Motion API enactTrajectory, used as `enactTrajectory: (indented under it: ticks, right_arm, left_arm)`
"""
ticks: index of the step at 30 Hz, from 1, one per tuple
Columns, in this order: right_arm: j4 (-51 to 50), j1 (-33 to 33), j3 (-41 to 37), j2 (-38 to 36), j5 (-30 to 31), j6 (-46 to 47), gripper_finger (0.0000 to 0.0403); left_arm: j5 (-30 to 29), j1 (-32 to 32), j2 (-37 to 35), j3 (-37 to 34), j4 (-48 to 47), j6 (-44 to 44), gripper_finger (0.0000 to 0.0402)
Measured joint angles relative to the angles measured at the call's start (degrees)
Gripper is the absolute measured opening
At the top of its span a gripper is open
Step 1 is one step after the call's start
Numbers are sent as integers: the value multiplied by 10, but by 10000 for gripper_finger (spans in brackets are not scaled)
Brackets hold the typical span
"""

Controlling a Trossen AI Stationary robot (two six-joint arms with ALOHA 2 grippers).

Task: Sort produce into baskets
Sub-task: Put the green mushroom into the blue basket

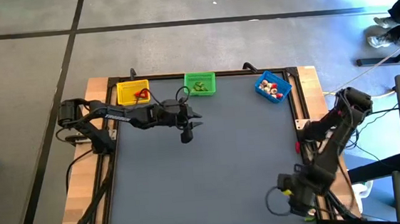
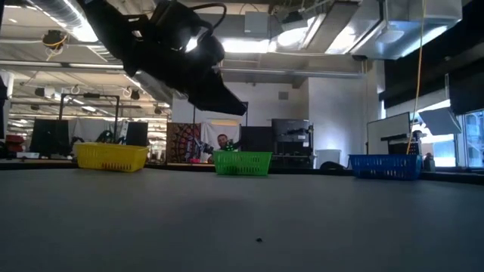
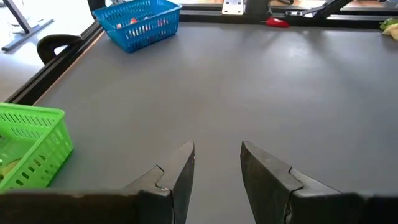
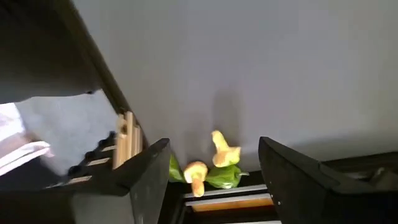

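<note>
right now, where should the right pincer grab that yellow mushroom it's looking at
Grip the yellow mushroom across its stem, coming straight down from above. It lies low by the table's edge rail between the right pincer's open fingers, and the two yellow stalks look thin and likely to slip.

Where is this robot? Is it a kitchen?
Probably not. It looks like a workshop or lab: bare ceiling pipes, desks with computer screens behind the table, and a person sitting at one.
</note>
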Motion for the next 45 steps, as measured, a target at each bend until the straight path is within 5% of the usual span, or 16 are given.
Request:
enactTrajectory:
  ticks: [11,24,38,45]
  right_arm:
    - [43,82,0,96,-23,35,234]
    - [25,90,0,168,-39,24,229]
    - [39,89,0,181,-62,20,42]
    - [32,40,0,135,-22,-3,31]
  left_arm:
    - [0,0,0,0,6,15,127]
    - [0,0,0,0,11,14,127]
    - [0,0,0,0,12,15,127]
    - [0,0,0,0,12,15,127]
